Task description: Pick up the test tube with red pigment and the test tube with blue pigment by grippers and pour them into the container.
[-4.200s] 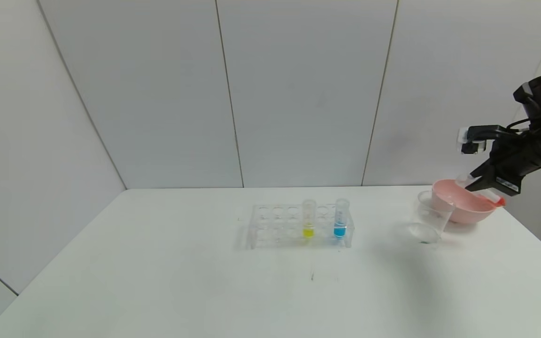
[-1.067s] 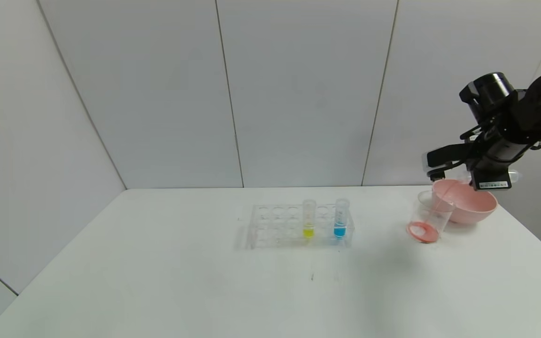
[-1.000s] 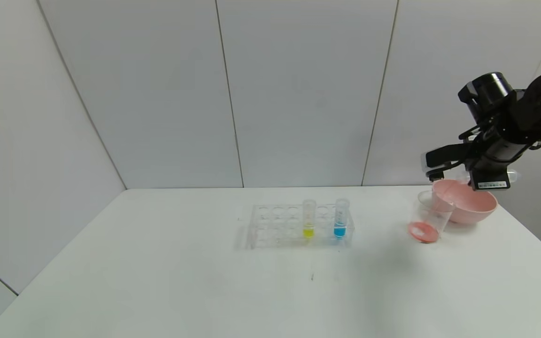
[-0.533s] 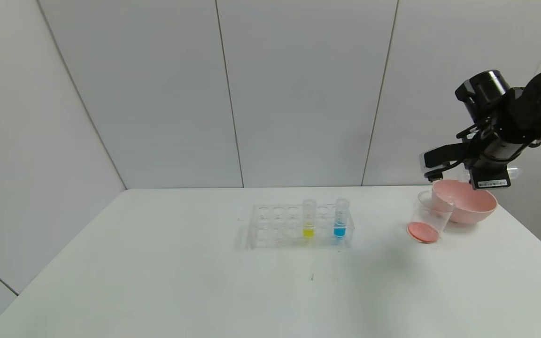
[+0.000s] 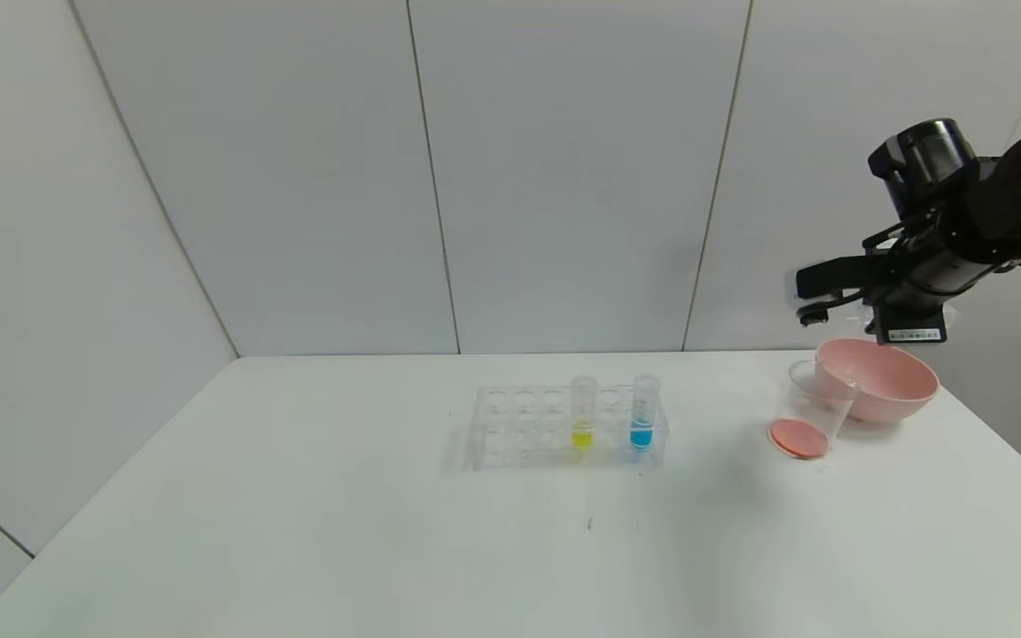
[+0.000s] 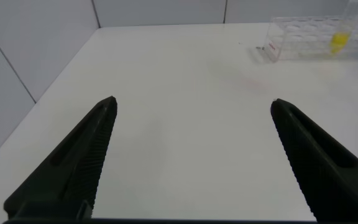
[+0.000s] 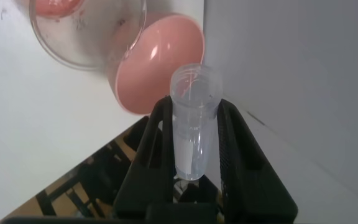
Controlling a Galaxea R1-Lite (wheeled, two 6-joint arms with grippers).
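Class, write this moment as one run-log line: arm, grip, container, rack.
right gripper: shut on emptied test tube, above pink bowl | container: holds red liquid | rack: blue tube, yellow tube | left gripper: open, idle

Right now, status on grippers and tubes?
Right gripper shut on emptied red tube, above pink bowl. Left gripper open, idle. Container holds red; blue tube racked. Nothing blocking.

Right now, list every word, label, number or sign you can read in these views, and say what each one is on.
No text can be read in any view.
White label with dark print on the underside of the right gripper, near: too small to read.
Test tube with blue pigment: faint marks along its side, too small to read.
Emptied test tube in the right gripper: no print visible.
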